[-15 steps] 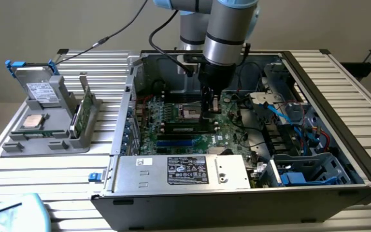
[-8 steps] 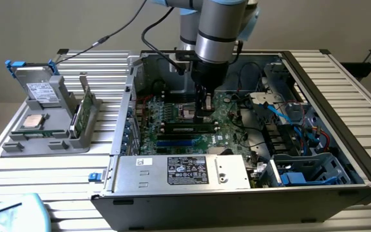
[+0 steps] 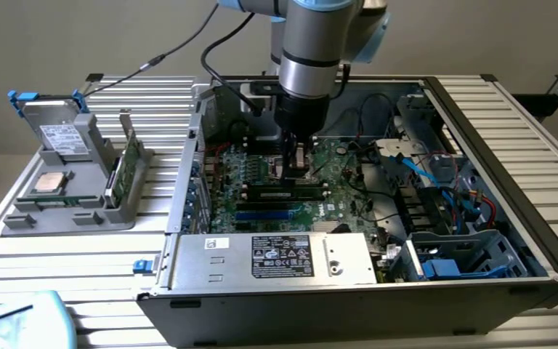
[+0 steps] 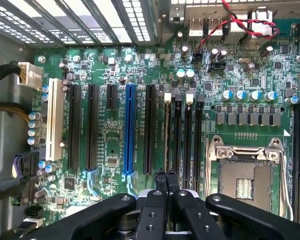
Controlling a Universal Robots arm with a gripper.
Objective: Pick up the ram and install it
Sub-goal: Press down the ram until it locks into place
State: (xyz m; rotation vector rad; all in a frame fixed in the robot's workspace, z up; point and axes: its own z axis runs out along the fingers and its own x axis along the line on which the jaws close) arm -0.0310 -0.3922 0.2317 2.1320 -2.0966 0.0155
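Step in hand, by my judgement: seating the ram (image 3: pixel 284 194), a long narrow circuit-board stick with dark chips and a pale label. It lies along a memory slot at the centre of the exterior frame. In the wrist view I read it as the thin edge standing in one black slot (image 4: pixel 167 135), though whether it is fully home I cannot tell.

To do this well, push straight down along the slot line, keep the load over the stick's edge rather than the green motherboard (image 3: pixel 342 163), and check that both pale end latches rise.

My black two-finger gripper (image 3: pixel 298 173) is clenched, fingers (image 4: pixel 161 181) together, grasping nothing. Its tips (image 4: pixel 166 176) sit just over the slot; contact is unconfirmed.

A separate green board (image 3: pixel 131 171) stands on edge in the grey fixture at the frame's left.
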